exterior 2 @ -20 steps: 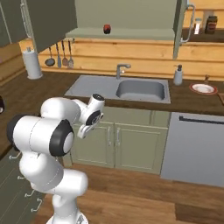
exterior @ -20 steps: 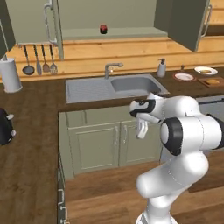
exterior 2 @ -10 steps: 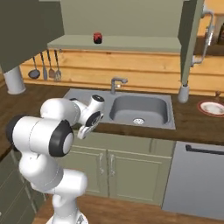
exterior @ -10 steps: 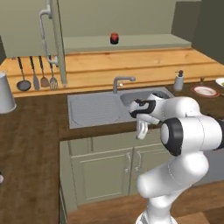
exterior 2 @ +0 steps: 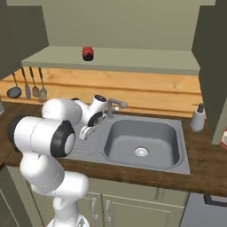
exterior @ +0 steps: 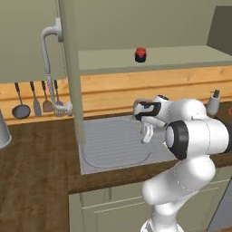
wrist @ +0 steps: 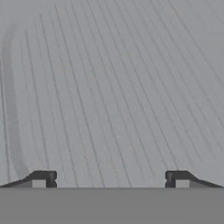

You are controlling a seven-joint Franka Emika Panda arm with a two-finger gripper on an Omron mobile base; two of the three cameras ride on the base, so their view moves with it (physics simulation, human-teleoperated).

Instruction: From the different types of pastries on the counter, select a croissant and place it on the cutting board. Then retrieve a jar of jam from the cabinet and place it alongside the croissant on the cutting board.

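Dark wooden surface ran around a grey steel sink, and above it, on the pale green cabinet shelf, stood the small red jam jar with a red lid, well apart from the hand, which hung spread and empty over the ribbed grey drainboard.

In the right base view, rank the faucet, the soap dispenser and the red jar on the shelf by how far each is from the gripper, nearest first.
From the gripper, open over the sink's ribbed drainboard:
1. Faucet, just beside it, at the back of the sink.
2. Red jar, up on the cabinet shelf above.
3. Soap dispenser, on the counter across the basin, far side.
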